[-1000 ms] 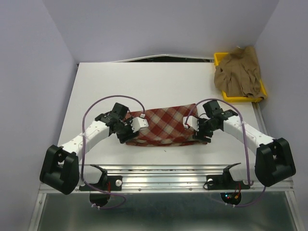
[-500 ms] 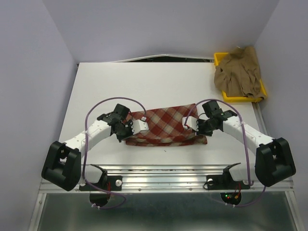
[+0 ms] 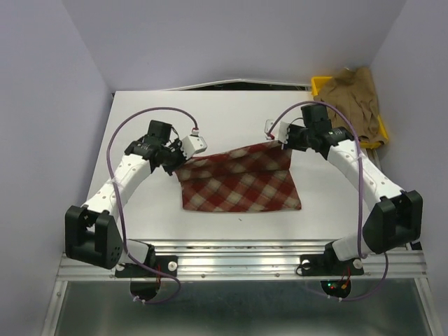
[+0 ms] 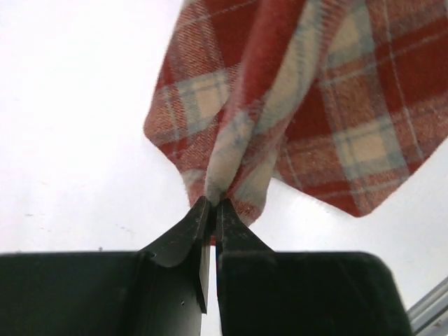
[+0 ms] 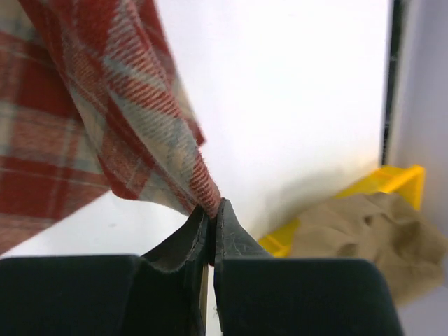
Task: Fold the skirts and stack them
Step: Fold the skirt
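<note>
The left arm (image 3: 122,178) is reached in from the left of the red-and-cream plaid skirt (image 3: 241,185), and the left jaws are closed tight on that skirt's far left corner. In the left wrist view a bunched fold of plaid cloth is seen pinched between the two tips, with no gap left between them.

The plaid skirt itself is spread on the white surface (image 3: 210,119) between the two arms. Its near edge is laid flat, while its far edge is held up off the surface and sags slightly between the two grips. A folded band of cloth is seen along that raised edge.

At the skirt's far right corner the right jaws are likewise shut on the cloth, a narrow point of plaid being gripped at the very tips in the right wrist view. The right arm (image 3: 364,175) is bent in from the right of the skirt.

Beyond and to the right of the plaid skirt, well apart from it, the tan-brown skirt (image 3: 350,98) is heaped in a crumpled pile on the yellow tray (image 3: 320,85), part of it hanging over the tray's edge.
</note>
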`<action>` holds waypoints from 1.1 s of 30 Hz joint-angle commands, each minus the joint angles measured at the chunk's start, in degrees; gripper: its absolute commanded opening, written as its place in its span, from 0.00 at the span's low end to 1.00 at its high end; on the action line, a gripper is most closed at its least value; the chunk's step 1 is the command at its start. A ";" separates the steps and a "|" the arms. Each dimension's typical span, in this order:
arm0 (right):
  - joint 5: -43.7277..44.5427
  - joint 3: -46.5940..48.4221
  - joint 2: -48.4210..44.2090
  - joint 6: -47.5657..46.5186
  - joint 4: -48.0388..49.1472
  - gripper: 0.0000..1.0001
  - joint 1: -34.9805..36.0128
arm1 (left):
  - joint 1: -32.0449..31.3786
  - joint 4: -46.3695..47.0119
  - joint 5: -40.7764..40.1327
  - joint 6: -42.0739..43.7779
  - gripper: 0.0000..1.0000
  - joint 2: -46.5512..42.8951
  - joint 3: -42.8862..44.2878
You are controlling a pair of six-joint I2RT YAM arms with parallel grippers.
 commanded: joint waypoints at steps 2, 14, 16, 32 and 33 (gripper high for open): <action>2.05 0.79 -3.80 -4.97 1.58 0.01 -2.61 | -0.51 -1.77 4.12 -1.07 0.00 -4.03 0.55; -1.72 -30.40 -20.33 -11.32 -0.10 0.01 -2.62 | -11.50 -1.59 1.85 0.86 0.00 -6.50 -15.70; -2.17 -32.43 -20.33 -11.50 0.69 0.29 -2.62 | -13.17 -2.21 1.23 1.39 0.23 -5.80 -16.94; -12.27 -17.16 -16.65 7.84 -8.62 0.68 -2.62 | -14.23 -5.91 4.39 -3.70 0.54 -10.28 -9.38; -13.06 -16.80 -15.51 10.19 -8.88 0.66 -2.62 | -14.23 -4.94 4.39 -4.49 0.53 -10.02 -8.77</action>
